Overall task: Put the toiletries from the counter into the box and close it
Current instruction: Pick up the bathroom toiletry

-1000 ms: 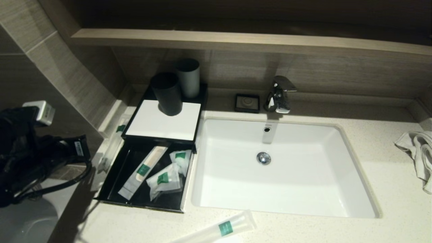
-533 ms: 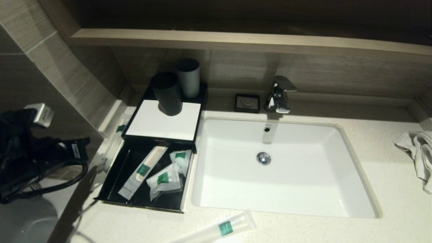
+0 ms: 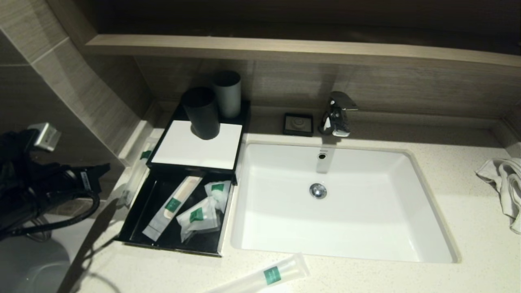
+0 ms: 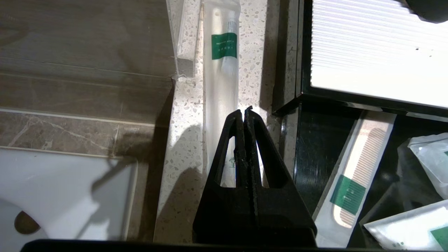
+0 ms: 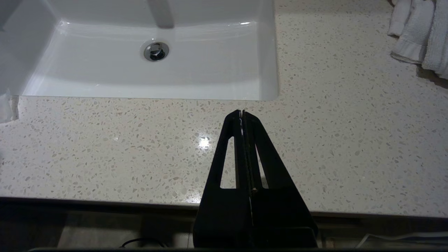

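L tool (image 4: 244, 112) pinched, above tube (image 4: 221, 87).

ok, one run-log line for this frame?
left gripper: shut, empty, above slim tube on counter beside box | right gripper: shut, parked over counter | drawer: open

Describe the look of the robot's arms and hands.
The left hand and right hand are matte black, each with two tapered fingers with long triangular cut-outs. The left arm is black, with looping black cables and a small white box on top.
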You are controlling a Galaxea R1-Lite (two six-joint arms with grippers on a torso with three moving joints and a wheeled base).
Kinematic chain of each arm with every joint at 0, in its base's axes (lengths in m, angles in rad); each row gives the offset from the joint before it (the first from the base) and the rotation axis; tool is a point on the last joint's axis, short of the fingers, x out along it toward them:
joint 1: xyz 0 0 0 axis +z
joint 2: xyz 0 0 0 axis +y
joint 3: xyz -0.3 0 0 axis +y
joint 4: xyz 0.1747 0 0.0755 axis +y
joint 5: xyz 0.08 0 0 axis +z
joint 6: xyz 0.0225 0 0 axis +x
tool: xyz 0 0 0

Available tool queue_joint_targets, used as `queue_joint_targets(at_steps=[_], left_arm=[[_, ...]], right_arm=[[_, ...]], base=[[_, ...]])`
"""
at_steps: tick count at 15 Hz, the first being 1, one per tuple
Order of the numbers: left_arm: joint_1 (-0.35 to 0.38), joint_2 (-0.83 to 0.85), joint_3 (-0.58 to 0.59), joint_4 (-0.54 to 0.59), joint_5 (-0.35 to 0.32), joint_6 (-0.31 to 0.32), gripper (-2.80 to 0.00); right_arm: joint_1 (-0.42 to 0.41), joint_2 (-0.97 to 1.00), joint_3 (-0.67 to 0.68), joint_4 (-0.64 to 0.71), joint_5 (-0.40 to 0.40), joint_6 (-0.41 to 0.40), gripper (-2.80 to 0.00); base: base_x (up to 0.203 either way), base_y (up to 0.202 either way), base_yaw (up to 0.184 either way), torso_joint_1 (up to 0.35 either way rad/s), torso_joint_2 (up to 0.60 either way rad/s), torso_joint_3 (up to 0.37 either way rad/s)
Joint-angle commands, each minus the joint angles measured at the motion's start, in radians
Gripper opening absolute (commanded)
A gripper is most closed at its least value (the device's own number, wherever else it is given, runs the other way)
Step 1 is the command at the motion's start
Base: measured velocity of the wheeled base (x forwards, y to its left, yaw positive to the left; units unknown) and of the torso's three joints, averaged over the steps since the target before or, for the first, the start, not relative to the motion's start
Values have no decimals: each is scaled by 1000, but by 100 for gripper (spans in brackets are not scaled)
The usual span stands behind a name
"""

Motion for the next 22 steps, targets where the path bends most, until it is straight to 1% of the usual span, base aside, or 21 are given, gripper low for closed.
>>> queue_joint_targets(at_steps=[1, 2, 4, 5, 8, 11, 17, 21, 22], left_arm=[[1, 15, 0, -3, -2, 0, -280], [2, 24, -2, -3, -2, 13, -280], [0, 35, -1, -4, -5, 70, -280], [0, 38, -1, -4, -7, 76, -280], [-1, 40, -6, -4, -41, 76, -280], [-4, 42, -3, -1, -53, 76, -280], [-1, 44, 0, 3, -110, 75, -280], [7, 60, -9, 27, -105, 81, -280], [9, 65, -11, 40, -102, 94, -280]], right_arm=[[0, 0, 0, 1, 0, 1, -280], [0, 0, 0, -1, 0, 0, -280], [0, 0, 0, 1, 0, 1, -280], [0, 0, 0, 1, 0, 0, -280], [0, -2, 0, 1, 0, 0, -280], [0, -2, 0, 1, 0, 1, -280], [0, -2, 0, 1, 0, 1, -280], [0, -2, 0, 1, 0, 1, -280], [0, -2, 0, 1, 0, 1, -280]], base=[[0, 0, 0, 0, 0, 0], [0, 0, 0, 0, 0, 0], [0, 0, 0, 0, 0, 0], [0, 0, 0, 0, 0, 0], [0, 0, 0, 0, 0, 0], [0, 0, 0, 0, 0, 0], [0, 0, 0, 0, 0, 0], [0, 0, 0, 0, 0, 0], [0, 0, 0, 0, 0, 0]])
